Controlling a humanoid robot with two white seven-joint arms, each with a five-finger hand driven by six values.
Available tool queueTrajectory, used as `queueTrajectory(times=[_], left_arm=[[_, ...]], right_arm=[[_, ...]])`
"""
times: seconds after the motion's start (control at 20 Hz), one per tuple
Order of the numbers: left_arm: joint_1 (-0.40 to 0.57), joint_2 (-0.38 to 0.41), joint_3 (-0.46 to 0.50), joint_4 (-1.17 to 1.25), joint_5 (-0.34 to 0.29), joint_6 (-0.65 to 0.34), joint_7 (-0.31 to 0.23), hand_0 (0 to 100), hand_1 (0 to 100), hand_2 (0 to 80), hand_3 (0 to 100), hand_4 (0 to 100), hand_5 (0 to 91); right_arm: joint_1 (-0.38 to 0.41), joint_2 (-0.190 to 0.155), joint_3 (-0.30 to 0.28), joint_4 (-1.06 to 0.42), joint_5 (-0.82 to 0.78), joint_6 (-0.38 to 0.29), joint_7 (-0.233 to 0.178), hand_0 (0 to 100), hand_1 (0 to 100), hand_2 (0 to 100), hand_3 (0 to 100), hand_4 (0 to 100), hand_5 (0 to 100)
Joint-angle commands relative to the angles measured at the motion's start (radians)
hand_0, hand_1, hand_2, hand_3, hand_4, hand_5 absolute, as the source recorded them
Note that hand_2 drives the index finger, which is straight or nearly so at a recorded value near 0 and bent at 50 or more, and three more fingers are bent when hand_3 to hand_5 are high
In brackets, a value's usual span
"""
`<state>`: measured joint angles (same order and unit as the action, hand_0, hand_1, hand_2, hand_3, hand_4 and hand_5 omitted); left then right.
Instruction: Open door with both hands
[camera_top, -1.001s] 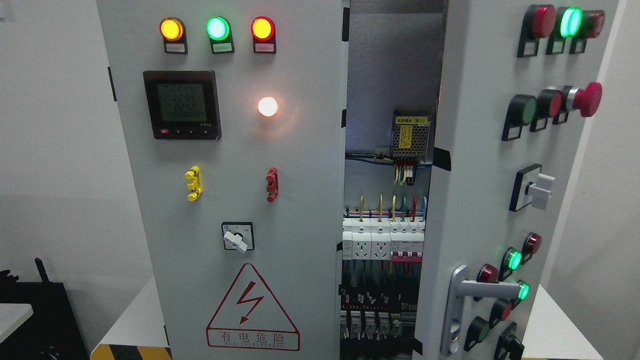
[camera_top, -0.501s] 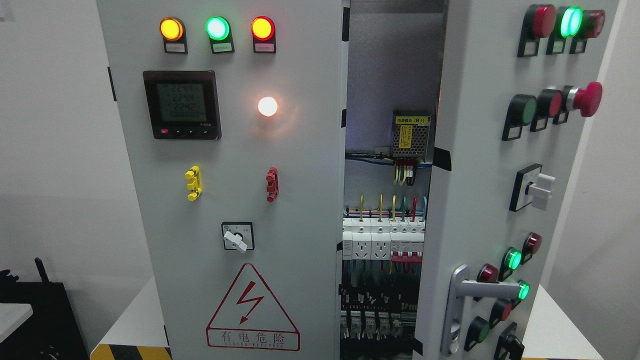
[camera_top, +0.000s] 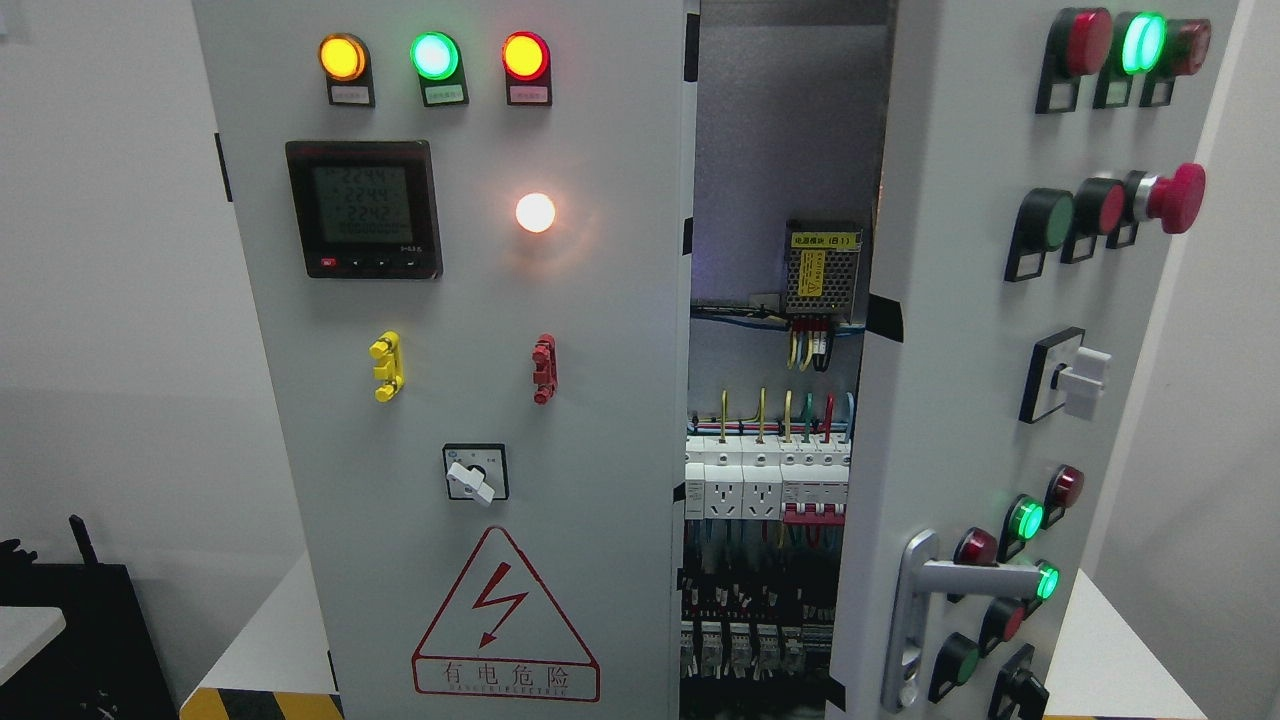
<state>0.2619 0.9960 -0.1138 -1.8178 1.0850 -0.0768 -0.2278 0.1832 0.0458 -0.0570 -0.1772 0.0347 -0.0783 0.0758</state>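
A grey electrical cabinet fills the head view. Its left door (camera_top: 450, 400) is shut flat and carries four lit lamps, a meter (camera_top: 364, 208), a rotary switch (camera_top: 475, 474) and a red warning triangle (camera_top: 505, 618). Its right door (camera_top: 980, 400) stands swung partway open toward me, with a silver lever handle (camera_top: 950, 590) low on its near edge and several buttons. Between the doors the gap shows wiring, a power supply (camera_top: 822, 268) and breakers (camera_top: 765, 478). Neither of my hands nor arms shows.
The cabinet stands on a white table (camera_top: 265, 630) with a yellow-black striped edge (camera_top: 255, 704) at the lower left. A black object (camera_top: 80, 640) sits at the far left. A red mushroom button (camera_top: 1172, 198) juts out from the right door. White walls lie behind.
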Motion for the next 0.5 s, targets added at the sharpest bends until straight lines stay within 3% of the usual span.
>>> queueTrajectory(times=[0.0,0.2,0.35,0.45], left_arm=[[-0.075,0.072,0.023,-0.118,0.039,0.035,-0.001,12,39,0.0,0,0,0.0],[-0.144,0.075,0.052,-0.127,0.140,0.146,-0.001,12,39,0.0,0,0,0.0],[-0.179,0.114,0.046,-0.138,0.180,0.146,-0.001,12,39,0.0,0,0,0.0],[-0.214,0.160,0.045,-0.140,0.258,0.146,-0.001,12,39,0.0,0,0,0.0]], right_arm=[[0.001,0.002,0.026,-0.001,0.005,-0.003,0.001,50,17,0,0,0,0],[0.001,0.015,0.028,0.002,0.005,-0.003,0.001,50,17,0,0,0,0],[0.011,0.022,0.037,0.002,0.005,-0.005,-0.001,50,17,0,0,0,0],[0.018,0.022,0.042,0.002,0.005,-0.005,0.001,50,17,0,0,0,0]])
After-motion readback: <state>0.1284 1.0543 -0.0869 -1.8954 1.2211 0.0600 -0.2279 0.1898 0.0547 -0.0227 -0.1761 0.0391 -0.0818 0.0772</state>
